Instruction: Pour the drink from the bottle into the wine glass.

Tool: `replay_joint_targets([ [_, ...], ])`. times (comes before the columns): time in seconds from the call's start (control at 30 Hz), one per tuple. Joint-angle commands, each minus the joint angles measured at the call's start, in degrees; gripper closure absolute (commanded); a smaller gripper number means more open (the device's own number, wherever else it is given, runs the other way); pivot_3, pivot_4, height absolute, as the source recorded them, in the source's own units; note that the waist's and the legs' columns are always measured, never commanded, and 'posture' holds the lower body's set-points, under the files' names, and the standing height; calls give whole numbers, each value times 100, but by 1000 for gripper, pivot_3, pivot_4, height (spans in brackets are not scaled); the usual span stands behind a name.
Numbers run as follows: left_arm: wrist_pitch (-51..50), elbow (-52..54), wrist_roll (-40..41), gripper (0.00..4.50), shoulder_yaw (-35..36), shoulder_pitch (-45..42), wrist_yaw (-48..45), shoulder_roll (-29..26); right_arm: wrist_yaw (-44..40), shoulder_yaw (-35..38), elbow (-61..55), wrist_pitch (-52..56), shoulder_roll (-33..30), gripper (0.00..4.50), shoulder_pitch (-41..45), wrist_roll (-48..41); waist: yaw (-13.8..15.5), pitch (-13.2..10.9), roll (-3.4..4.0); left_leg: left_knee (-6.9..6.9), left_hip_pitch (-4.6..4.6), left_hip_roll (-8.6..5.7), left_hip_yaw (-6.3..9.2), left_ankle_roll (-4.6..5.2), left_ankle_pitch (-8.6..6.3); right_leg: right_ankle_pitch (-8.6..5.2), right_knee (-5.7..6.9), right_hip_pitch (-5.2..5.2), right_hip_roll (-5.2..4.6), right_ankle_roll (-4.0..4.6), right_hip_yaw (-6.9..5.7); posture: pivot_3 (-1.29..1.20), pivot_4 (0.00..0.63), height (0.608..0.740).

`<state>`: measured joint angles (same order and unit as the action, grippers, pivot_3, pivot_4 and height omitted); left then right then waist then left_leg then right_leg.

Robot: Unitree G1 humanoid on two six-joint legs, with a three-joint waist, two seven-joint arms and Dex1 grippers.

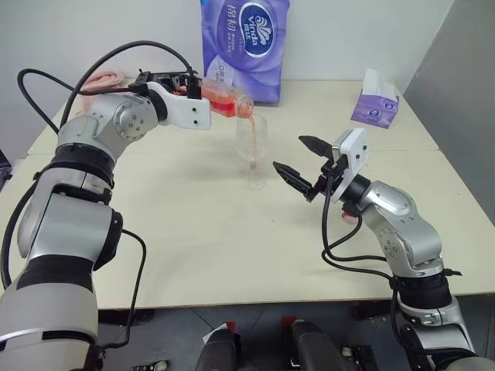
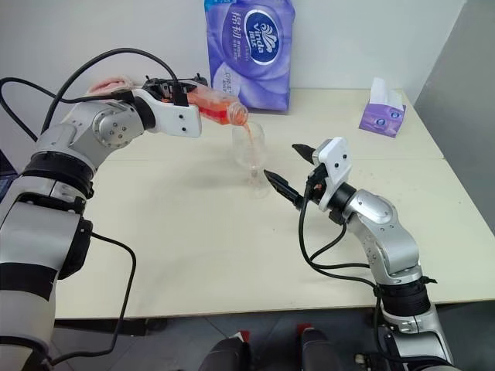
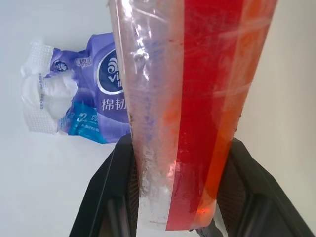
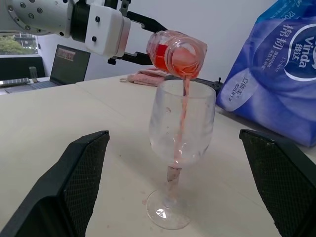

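Note:
My left gripper (image 1: 192, 86) is shut on the bottle (image 1: 224, 99), holding it tipped nearly level with its open mouth over the wine glass (image 1: 252, 143). A thin stream of the orange-red drink (image 4: 183, 106) runs from the mouth into the bowl, and a little has gathered at the bottom. More drink fills the bottle (image 3: 197, 98) beside its red label strip. The glass stands upright on the table's middle. My right gripper (image 1: 289, 153) hovers open just right of the glass, its fingers (image 4: 84, 173) spread wide towards it without touching.
A tall purple tissue pack (image 1: 246, 42) stands behind the glass against the wall. A small purple tissue box (image 1: 375, 100) sits at the back right, and a pink cloth (image 1: 104, 77) lies at the back left. A laptop (image 4: 69, 59) is off to the left.

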<state>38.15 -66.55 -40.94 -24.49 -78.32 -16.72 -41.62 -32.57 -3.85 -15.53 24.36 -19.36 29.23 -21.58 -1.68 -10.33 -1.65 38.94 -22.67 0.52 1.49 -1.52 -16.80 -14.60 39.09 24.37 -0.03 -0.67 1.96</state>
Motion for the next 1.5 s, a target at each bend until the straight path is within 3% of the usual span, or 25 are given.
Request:
replay_joint_targets([
  [0.03,35,14,-9,2805,27,-333,195,-176,-17,78,-148,-128,34,0,32,-36,0,0,0,0,0,0,0,0,0,0,0,0,0,0,0,0,150,740],
  [1.5,33,-212,-266,2805,-228,-530,473,-214,-15,106,-239,-80,3,0,4,-38,-1,0,0,4,0,-1,-2,0,1,1,5,0,0,0,0,0,150,740],
])
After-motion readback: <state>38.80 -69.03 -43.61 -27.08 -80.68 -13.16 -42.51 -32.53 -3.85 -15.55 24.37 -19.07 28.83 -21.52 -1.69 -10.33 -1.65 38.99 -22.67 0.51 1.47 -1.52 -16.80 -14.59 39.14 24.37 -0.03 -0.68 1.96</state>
